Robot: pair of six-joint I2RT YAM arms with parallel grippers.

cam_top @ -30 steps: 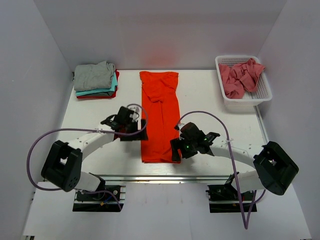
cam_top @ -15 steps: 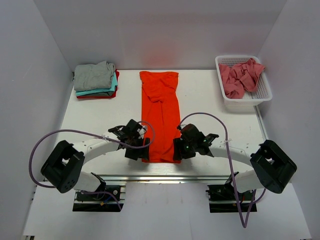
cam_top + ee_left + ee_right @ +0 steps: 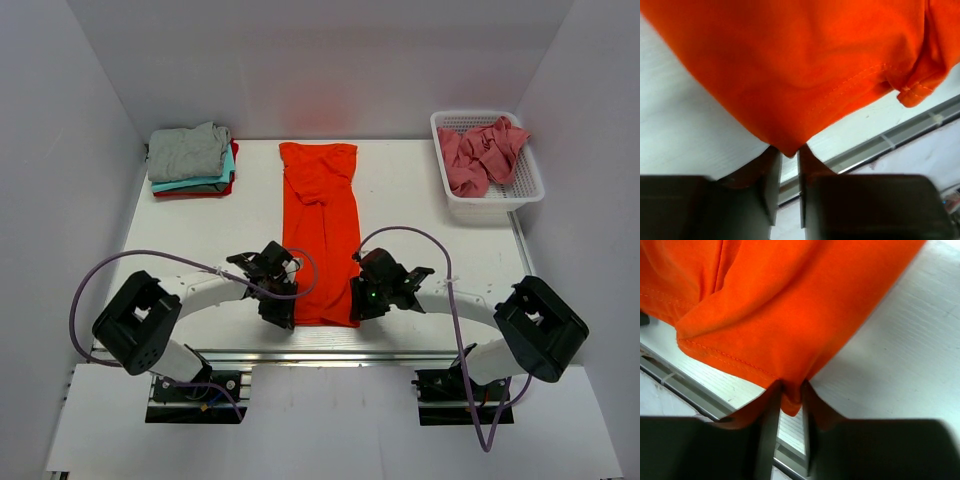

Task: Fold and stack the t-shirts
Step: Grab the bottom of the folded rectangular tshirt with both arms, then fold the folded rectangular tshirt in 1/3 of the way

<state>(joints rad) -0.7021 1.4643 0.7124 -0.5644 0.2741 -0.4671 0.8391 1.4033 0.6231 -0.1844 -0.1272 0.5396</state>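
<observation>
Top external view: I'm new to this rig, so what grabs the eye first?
The bright orange-red t-shirt lies as a long strip down the middle of the table, with the left claw and right claw each pinching a near corner. A folded stack sits far left; a white basket holding a dusty pink shirt sits far right.

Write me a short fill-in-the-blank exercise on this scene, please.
The left gripper and right gripper are both ___ on near corners of the orange t-shirt.
The folded stack's top shirt is ___.
The white basket stands at the table's far ___ corner.
Missing words: shut; grey; right.
</observation>
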